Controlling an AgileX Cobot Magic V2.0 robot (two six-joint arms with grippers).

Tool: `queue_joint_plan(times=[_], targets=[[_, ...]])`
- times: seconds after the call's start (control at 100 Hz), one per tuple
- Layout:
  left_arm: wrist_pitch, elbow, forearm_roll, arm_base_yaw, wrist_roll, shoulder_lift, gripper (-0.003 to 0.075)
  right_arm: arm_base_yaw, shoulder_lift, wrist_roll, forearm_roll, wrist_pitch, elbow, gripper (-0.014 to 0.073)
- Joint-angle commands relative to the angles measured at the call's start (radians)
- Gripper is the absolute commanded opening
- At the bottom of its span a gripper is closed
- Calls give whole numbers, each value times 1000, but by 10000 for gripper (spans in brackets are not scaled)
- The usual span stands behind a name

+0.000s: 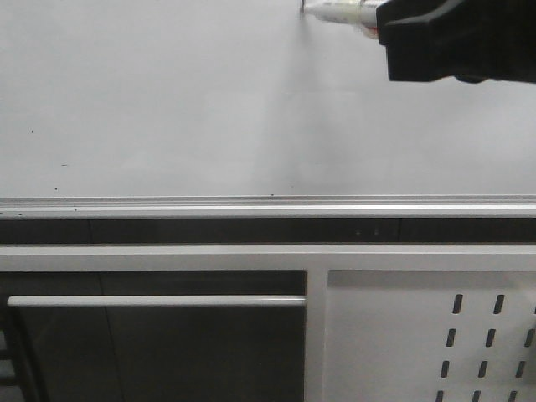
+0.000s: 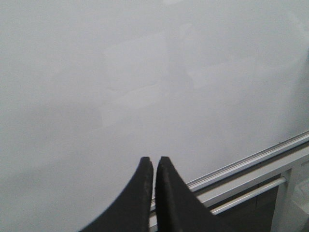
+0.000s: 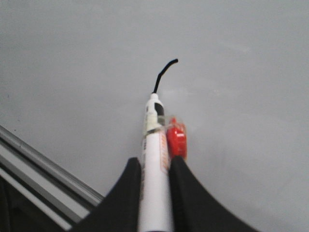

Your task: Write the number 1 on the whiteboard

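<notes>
One whiteboard (image 1: 167, 100) fills the scene, its single silver rail (image 1: 251, 206) running along the near edge. One white marker (image 3: 155, 164) is clamped between the fingers of the right gripper (image 3: 154, 169), with a red piece (image 3: 176, 137) just beside its barrel. Its tip touches the board at the end of one short, curved black stroke, the number 1 (image 3: 163, 75), near the top middle of the front view. The left gripper (image 2: 154, 166) hangs above bare board near the rail, jaws pressed together, holding nothing.

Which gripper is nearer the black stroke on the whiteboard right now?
Right. The right gripper holds the marker, tip at the stroke; the left gripper shows no stroke nearby.
</notes>
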Motion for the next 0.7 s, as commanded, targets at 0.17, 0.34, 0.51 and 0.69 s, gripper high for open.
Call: queue_joint_plan(times=[0.17,0.34,0.51,0.69], targets=[[-36,-26,46,-6,-10,2,-18,-10,-7,-5,39,-13,-22,-71],[-38,-26,46,-6,-10,2,-18,-10,-7,-5,45,26,-22,-71],[-46,-26,46,-6,-12,2,-18,-10,-7,-5,64,31,-22,-71],[-50,-26,46,-6,-16,2,-18,-10,-7,-5,69,70,-22,-71]])
